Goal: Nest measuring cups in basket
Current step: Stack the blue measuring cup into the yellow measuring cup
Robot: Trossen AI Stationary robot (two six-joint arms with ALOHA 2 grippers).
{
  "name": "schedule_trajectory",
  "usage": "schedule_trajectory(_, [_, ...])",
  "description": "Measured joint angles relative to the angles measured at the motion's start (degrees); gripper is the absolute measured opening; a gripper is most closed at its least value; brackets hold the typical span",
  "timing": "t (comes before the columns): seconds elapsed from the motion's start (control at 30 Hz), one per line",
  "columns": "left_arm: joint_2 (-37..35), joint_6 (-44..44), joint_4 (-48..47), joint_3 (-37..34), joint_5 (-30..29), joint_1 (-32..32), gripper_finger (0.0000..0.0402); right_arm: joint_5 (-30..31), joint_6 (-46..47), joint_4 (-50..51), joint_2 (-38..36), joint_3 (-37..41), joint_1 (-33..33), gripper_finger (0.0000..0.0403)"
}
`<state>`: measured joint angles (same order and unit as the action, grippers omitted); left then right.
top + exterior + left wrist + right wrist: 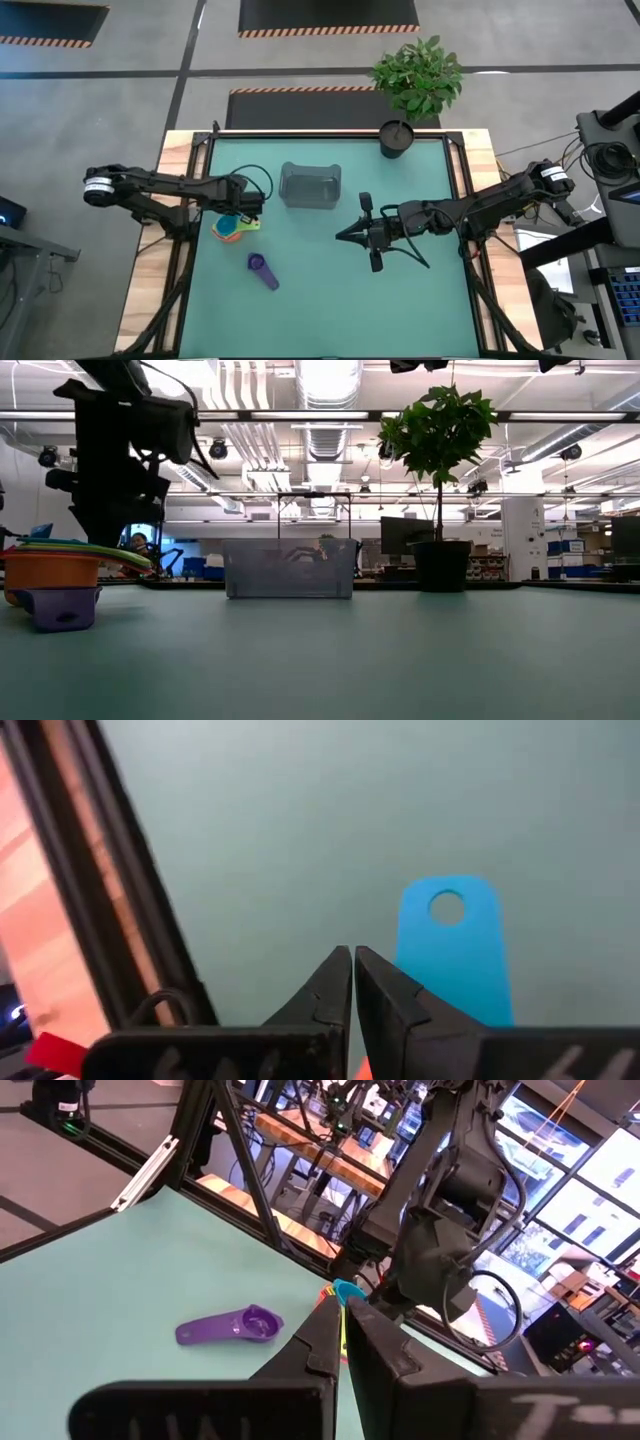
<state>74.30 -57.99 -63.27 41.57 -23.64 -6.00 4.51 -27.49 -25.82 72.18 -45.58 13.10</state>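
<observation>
Several measuring cups sit nested in a stack (232,228) at the table's left, orange outermost, resting on its base. My left gripper (243,210) stands shut just over the stack, pointing steeply down beside the cyan cup's flat handle (450,950). A purple cup (264,271) lies alone on the table nearer the front edge. The grey basket (285,186) stands at the far middle. My right gripper (340,235) hovers shut and level at the table's middle, pointing toward the stack. My left gripper has its shut fingertips (385,982) right next to the cyan handle with nothing between them. Whether they touch the handle or the stack, I cannot tell.
A black pot with a green plant (397,138) stands at the far edge, right of the basket. Black frame rails (185,200) run along the table's sides. Bare green table lies between the purple cup and my right gripper.
</observation>
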Motion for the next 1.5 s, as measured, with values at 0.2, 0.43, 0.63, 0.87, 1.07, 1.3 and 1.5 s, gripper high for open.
schedule_trajectory(0.2, [0.00,0.46,0.12,2.97,0.59,3.53,0.0000,0.00,0.02,0.02,0.01,0.00,0.00,0.0009])
schedule_trajectory(0.43, [0.00,1.64,-0.86,4.86,-2.61,5.29,0.0000,0.00,0.07,0.03,0.02,0.00,0.00,0.0009])
schedule_trajectory(0.63, [0.45,1.07,-0.01,3.34,-6.05,5.20,0.0000,0.00,0.61,0.19,0.02,0.00,0.00,0.0009])
schedule_trajectory(0.87, [2.96,1.17,3.97,3.07,-1.07,6.65,0.0000,0.02,0.55,0.26,0.02,0.00,0.00,0.0009])
schedule_trajectory(1.07, [4.47,1.77,3.82,4.96,1.12,8.94,0.0000,0.07,0.46,0.37,0.02,0.00,0.00,0.0009])
schedule_trajectory(1.3, [4.81,1.77,2.45,7.95,2.38,11.44,0.0000,0.07,0.46,0.39,0.02,0.00,0.00,0.0009])
schedule_trajectory(1.5, [4.74,2.11,0.28,9.92,1.77,12.33,0.0000,0.07,0.46,0.44,0.02,0.00,0.00,0.0009])
